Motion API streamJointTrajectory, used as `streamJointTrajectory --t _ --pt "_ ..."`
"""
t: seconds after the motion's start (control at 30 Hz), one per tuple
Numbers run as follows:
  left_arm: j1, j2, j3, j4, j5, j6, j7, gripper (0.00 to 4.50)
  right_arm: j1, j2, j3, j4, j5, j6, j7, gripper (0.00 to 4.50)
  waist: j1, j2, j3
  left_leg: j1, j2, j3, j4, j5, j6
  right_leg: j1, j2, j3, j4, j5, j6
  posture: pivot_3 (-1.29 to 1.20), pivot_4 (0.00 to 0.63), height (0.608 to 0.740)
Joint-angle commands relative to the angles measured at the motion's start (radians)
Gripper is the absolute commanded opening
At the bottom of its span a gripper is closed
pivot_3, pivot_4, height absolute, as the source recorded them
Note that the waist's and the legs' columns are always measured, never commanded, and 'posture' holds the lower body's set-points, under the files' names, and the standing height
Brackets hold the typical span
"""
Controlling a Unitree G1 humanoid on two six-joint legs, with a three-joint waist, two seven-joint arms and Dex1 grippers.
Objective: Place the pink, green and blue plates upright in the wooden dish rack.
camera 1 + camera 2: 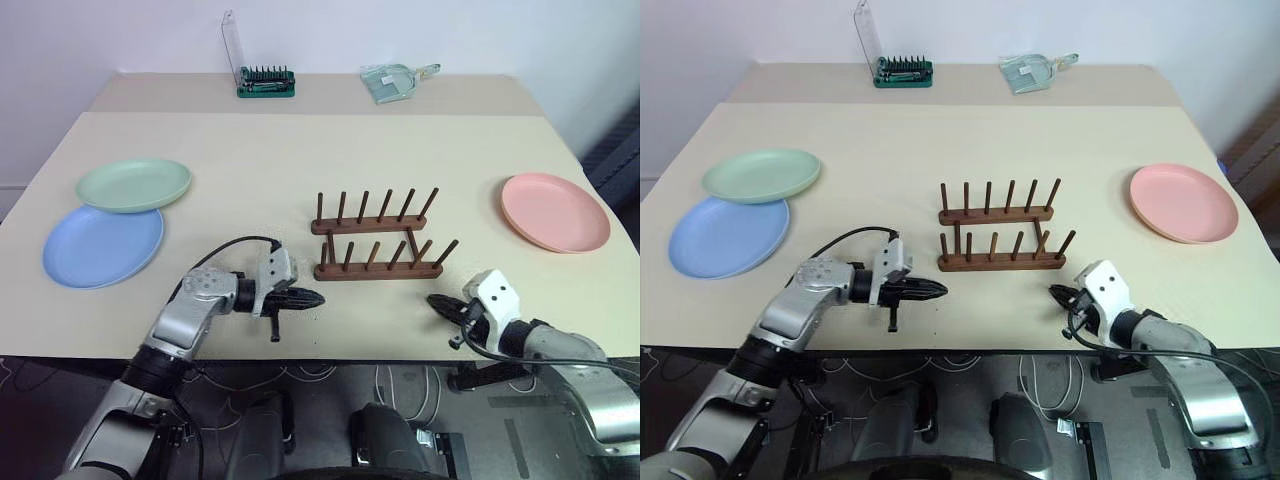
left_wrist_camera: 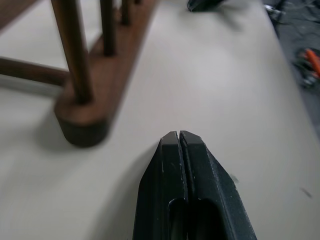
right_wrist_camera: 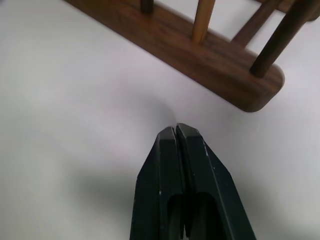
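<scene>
Partly, blue plate [image 1: 100,247] beneath green plate [image 1: 133,185]

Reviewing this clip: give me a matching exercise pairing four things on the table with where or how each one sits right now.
Things:
1. green plate
2. blue plate
3. pink plate
4. wooden dish rack

States:
A. lies flat, alone, on the robot's right side
B. stands mid-table with all its slots unfilled
C. lies lowest, partly covered by another plate
D. rests with its edge overlapping another plate

Pairs: 1-D, 2-C, 3-A, 4-B
</scene>
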Motion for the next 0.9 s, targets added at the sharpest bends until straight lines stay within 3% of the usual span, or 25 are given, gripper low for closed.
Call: streamJointTrajectory --t 0.03,0.57,0.7,0.77,0.87,0.9 --pt "-0.015 -0.018 0.027 0.033 0.036 -0.040 0.096 0.02 -0.048 0.024 0.037 0.057 -0.046 -0.041 -0.016 0.00 0.000 0.000 0.000 0.000 0.000 0.000 0.000 0.000 0.000 0.000 0.000 0.000 0.000 0.000 0.000 0.00 0.150 0.732" --pt "-0.045 -0.034 0.039 0.138 0.045 -0.115 0.192 0.02 -0.149 0.055 0.057 0.175 -0.090 -0.110 -0.019 0.00 -0.003 0.000 -0.001 0.002 0.000 0.000 -0.001 0.000 -0.001 0.002 0.000 0.000 0.000 0.000 0.000 0.00 0.150 0.732" --pt "-0.049 -0.032 0.042 0.146 0.034 -0.115 0.185 0.02 -0.145 0.048 0.039 0.162 -0.094 -0.122 -0.021 0.00 -0.003 0.000 -0.001 0.002 0.000 0.000 -0.001 0.000 -0.001 0.002 0.000 0.000 0.000 0.000 0.000 0.00 0.150 0.732" --pt "-0.016 -0.016 0.063 0.083 -0.031 -0.079 0.130 0.02 -0.102 0.005 -0.032 0.084 -0.023 -0.082 0.033 0.00 0.000 0.000 -0.001 0.002 0.000 0.000 -0.001 0.000 -0.001 0.002 0.000 0.000 0.000 0.000 0.000 0.00 0.150 0.732" --pt "0.032 0.020 0.077 -0.009 -0.110 -0.036 0.042 0.00 -0.063 -0.054 -0.135 0.021 0.040 -0.021 0.069 0.78 0.001 0.000 0.000 0.001 0.000 0.000 -0.001 0.000 -0.001 0.001 0.000 0.000 -0.001 0.000 0.000 0.00 0.150 0.732" --pt "0.043 0.029 0.078 -0.028 -0.125 -0.029 0.025 0.00 -0.057 -0.069 -0.160 0.011 0.051 -0.007 0.073 1.25 0.001 0.000 0.000 0.000 0.000 0.000 -0.001 0.000 -0.001 0.001 0.000 0.000 -0.001 0.000 0.000 0.00 0.150 0.732"
